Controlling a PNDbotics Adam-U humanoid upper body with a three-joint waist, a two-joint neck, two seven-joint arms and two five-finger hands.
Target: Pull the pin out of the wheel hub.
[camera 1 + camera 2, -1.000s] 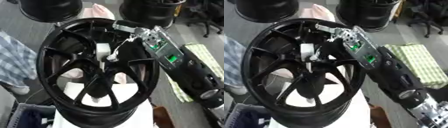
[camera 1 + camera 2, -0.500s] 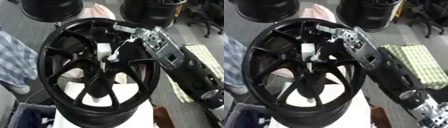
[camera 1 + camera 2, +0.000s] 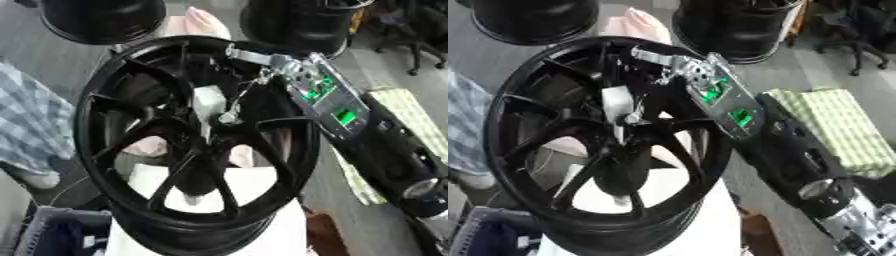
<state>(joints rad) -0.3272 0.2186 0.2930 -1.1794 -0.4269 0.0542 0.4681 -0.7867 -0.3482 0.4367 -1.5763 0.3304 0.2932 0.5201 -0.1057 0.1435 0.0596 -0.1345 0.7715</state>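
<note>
A black multi-spoke wheel [image 3: 166,135] lies tilted on a white stand. At its hub sits a white block-shaped piece [image 3: 208,102], with a silver fingertip of my right hand just beside it. My right hand [image 3: 302,82], silver metal with green lights, comes in over the wheel's right rim on a black arm from the lower right. A thin silver part of the hand reaches down to the white block-shaped piece. How the hand stands on it is unclear. The left hand does not show.
Two more black wheels [image 3: 101,17] [image 3: 302,20] stand at the back, with a pink object [image 3: 197,22] between them. A blue checked cloth [image 3: 31,125] is at the left. A green checked cloth [image 3: 833,130] lies to the right, and a blue crate [image 3: 52,235] sits bottom left.
</note>
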